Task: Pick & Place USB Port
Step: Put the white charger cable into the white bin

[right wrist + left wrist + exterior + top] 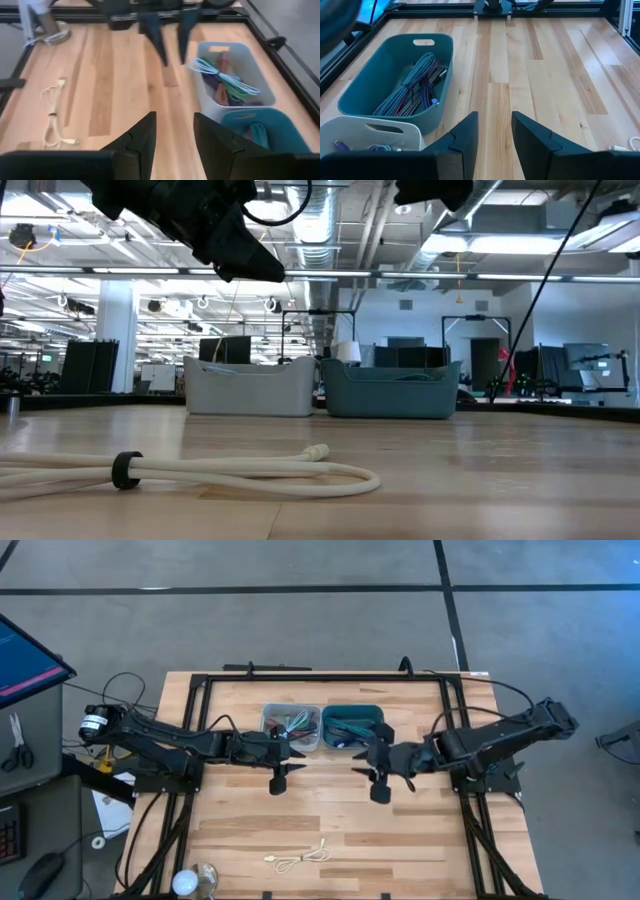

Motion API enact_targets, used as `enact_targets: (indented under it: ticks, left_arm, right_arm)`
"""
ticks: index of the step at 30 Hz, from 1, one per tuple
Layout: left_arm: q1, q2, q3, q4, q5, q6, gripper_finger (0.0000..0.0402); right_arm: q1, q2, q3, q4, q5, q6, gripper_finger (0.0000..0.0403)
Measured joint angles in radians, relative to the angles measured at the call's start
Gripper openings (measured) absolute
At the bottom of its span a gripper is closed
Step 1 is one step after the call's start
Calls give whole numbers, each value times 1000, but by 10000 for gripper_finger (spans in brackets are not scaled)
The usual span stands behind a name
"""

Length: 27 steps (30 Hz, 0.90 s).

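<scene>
USB cable [303, 858] near table edge, well apart from both hands.

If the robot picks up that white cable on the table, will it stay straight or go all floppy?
Probably floppy: the white cable lies in loose curving loops on the table, so its ends would likely dangle. It looks thin, so probably light. A dark band bundles it, so it may lift as one bunch.
</scene>
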State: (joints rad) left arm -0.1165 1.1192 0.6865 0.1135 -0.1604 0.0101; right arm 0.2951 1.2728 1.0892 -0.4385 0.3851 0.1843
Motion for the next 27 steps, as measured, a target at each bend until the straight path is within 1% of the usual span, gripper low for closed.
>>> enact_targets:
  ticks: [8, 16, 18, 23, 27]
  left_arm:
    - [0, 0, 0, 0, 0, 0, 117]
    - [0, 0, 0, 5, 0, 0, 117]
    - [0, 0, 0, 7, 0, 0, 117]
    - [0, 0, 0, 8, 0, 0, 117]
    - [0, 0, 0, 14, 0, 0, 117]
  right_arm:
    - [87, 8, 0, -1, 2, 1, 123]
    - [161, 9, 0, -37, 9, 53, 121]
    - [177, 9, 0, -52, 27, 64, 121]
    - [215, 9, 0, -103, 110, 109, 120]
    - [235, 8, -33, -101, 142, 138, 120]
